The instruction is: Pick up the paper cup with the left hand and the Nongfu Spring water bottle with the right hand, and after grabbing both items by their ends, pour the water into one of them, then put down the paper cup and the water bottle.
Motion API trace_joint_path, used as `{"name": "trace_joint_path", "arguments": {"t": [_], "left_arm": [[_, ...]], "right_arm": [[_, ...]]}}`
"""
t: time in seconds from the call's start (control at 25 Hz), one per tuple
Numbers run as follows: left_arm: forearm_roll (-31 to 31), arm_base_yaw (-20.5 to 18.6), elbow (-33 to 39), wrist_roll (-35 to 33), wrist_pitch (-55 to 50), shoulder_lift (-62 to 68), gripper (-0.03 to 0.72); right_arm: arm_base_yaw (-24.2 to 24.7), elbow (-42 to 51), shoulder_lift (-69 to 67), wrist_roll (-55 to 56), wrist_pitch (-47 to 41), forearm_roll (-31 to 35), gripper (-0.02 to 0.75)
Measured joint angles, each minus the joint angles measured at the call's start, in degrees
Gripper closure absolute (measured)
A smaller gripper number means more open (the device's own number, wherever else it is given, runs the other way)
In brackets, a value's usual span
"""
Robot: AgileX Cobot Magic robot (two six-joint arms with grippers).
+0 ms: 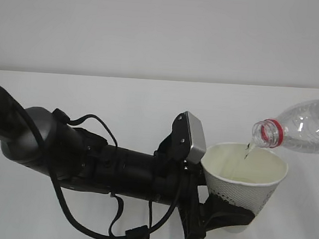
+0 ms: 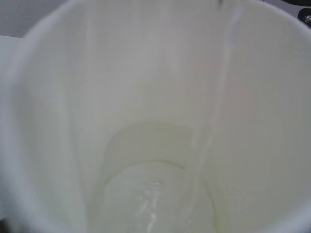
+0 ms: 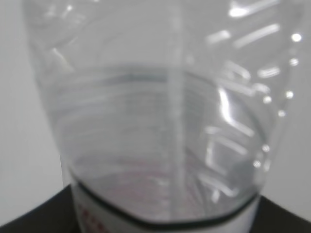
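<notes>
**A:** White table and a plain pale wall behind, nothing else around. Where does the job stand?

**B:** Both pickups look done, and the pour is under way. The left hand's tool has its black fingers clamped around the lower wall of the paper cup, holding it upright above the table. The Nongfu Spring water bottle is tipped nearly flat at the right, its red-ringed mouth just over the cup's far rim.

**A:** And the right hand?

**B:** Its tool is out of sight in the exterior view. In the right wrist view dark shapes sit at the bottom corners against the bottle's labelled end, so I judge it pinches the bottle there.

**A:** What is in the containers?

**B:** A thin stream of water runs from the mouth down the cup's inner wall. The left wrist view shows a shallow pool at the cup's bottom. The bottle looks mostly empty.

**A:** What is left?

**B:** Righting the bottle, then setting both down.
</notes>
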State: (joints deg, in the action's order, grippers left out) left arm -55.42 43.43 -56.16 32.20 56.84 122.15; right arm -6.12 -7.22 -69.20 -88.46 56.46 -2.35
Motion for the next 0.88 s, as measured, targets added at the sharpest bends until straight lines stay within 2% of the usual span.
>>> {"name": "trace_joint_path", "arguments": {"t": [0.88], "left_arm": [[0.0, 0.0, 0.0, 0.0, -0.2, 0.0, 0.205]], "right_arm": [[0.0, 0.0, 0.0, -0.6, 1.9, 0.1, 0.349]]}}
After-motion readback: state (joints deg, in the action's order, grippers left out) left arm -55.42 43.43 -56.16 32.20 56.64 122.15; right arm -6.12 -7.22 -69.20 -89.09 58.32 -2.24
